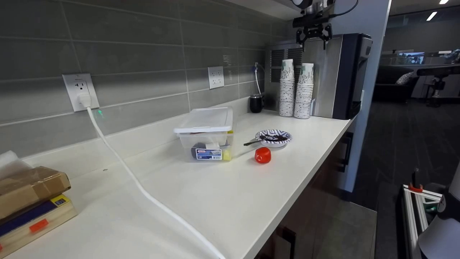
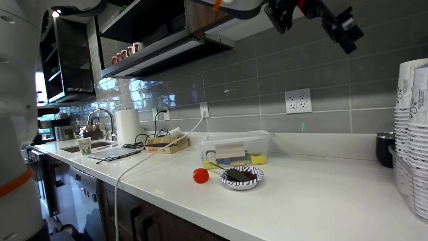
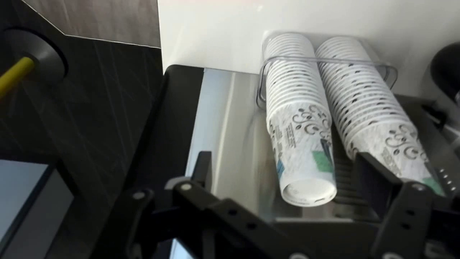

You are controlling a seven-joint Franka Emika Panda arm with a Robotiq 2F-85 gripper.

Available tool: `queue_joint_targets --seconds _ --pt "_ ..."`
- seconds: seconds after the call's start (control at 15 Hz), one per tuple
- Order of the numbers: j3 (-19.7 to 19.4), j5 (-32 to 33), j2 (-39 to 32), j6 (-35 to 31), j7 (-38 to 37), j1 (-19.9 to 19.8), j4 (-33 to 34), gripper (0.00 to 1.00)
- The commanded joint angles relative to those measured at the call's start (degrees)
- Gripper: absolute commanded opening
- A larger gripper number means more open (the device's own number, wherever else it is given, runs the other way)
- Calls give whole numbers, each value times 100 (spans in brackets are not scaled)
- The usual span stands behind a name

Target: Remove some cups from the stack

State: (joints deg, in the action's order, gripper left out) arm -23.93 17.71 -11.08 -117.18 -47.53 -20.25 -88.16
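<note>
Two tall stacks of upside-down paper cups stand side by side in a clear holder on the table, beside a metal machine. The tool hangs higher than both stacks, its fingers spread apart.

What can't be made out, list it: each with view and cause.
Wrist view: right cup stack, end partly behind the hand.
In an exterior view: nearer cup stack, cut off by the right edge.
In an exterior view: tub label, print too small to read.
</note>
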Motion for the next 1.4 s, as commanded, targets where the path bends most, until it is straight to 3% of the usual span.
queue_joint_targets --seconds 0.0,0.33,0.6,1.33 --pt "-205 -20 -449 207 -782 -152 711 100" --pt "-494 17 -998 -57 -1987 -368 980 100" --pt "-645 87 -1273 -233 -2888 -325 987 100" --pt "-586 45 -1823 -552 -3395 -235 1379 100"
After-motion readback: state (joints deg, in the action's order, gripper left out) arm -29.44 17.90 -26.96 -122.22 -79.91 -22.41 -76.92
